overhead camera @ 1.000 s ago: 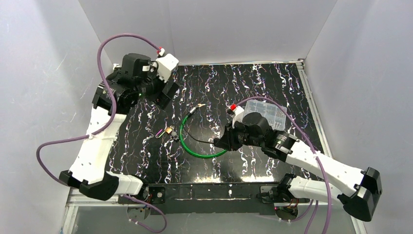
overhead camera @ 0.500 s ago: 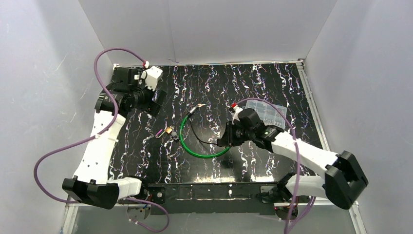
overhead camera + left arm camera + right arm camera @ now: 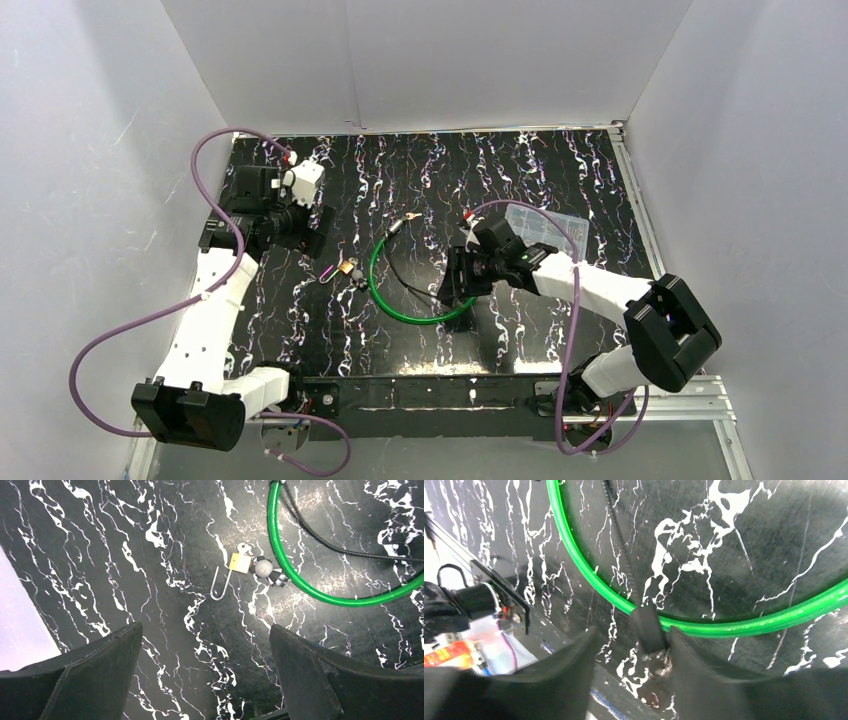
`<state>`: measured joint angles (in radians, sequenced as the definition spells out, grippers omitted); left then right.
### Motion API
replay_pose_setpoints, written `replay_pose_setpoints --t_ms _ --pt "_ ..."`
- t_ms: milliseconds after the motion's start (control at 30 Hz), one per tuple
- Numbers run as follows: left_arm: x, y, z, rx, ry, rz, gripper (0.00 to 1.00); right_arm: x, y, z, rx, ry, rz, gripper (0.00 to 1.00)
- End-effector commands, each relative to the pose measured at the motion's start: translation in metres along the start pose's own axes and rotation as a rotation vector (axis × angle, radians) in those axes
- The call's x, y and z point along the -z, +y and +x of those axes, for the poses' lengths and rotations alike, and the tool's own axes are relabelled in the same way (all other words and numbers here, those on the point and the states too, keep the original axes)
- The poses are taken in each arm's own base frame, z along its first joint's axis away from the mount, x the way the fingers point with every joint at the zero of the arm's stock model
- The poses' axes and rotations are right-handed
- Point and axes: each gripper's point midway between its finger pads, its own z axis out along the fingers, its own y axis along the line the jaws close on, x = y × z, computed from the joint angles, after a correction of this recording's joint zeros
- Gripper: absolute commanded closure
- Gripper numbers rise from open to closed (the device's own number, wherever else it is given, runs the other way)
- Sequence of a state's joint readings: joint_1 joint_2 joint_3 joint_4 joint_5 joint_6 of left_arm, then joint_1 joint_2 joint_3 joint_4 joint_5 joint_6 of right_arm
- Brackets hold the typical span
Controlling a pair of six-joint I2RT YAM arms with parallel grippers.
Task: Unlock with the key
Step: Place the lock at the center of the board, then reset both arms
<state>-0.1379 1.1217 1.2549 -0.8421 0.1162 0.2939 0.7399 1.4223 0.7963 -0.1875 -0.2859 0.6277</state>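
Upper centre of left-wrist view: padlock (image 3: 239,562), small, likely light, slick brass | I'd pinch its body | left claw (image 3: 205,627) released | right claw (image 3: 631,632) parted astride cable (image 3: 744,625)

Black white-veined marble tabletop (image 3: 560,180), plain white walls (image 3: 450,60)

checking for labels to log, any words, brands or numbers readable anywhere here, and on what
No text can be read in any view.
orange label, low at the left edge of the right wrist view: seems to carry print, too blurred to read.
padlock: brass body, no legible marking.
clear box: too small to tell.
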Motion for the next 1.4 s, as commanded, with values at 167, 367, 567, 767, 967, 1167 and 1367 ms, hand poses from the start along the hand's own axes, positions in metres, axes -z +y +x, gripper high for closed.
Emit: replay_pose_setpoints --t_ms 167,367,567,767,967,1167,1367 --pt "-0.019 0.005 0.013 0.072 -0.021 0.012 0.02 0.011 0.004 -0.033 0.049 -0.074 0.053 0.24" --pt "-0.025 0.018 0.015 0.141 -0.056 -0.005 0.02 0.046 0.001 -0.055 0.071 -0.188 0.103 0.19" --pt "-0.053 0.053 0.033 0.331 -0.07 -0.025 0.02 0.138 -0.063 -0.1 -0.009 -0.486 0.376 0.17" --pt "-0.094 0.064 0.058 0.419 -0.113 -0.062 0.02 0.26 -0.161 -0.126 -0.054 -1.064 0.877 0.15" --pt "-0.124 0.065 0.054 0.443 -0.289 -0.059 0.02 0.269 -0.214 -0.125 -0.004 -1.229 1.006 0.14" --pt "-0.142 0.064 0.052 0.453 -0.454 -0.065 0.02 0.237 -0.242 -0.128 0.002 -1.169 0.949 0.13" --pt "-0.16 0.077 0.062 0.464 -0.481 -0.129 0.02 0.209 -0.254 -0.141 0.103 -1.094 0.895 0.13"
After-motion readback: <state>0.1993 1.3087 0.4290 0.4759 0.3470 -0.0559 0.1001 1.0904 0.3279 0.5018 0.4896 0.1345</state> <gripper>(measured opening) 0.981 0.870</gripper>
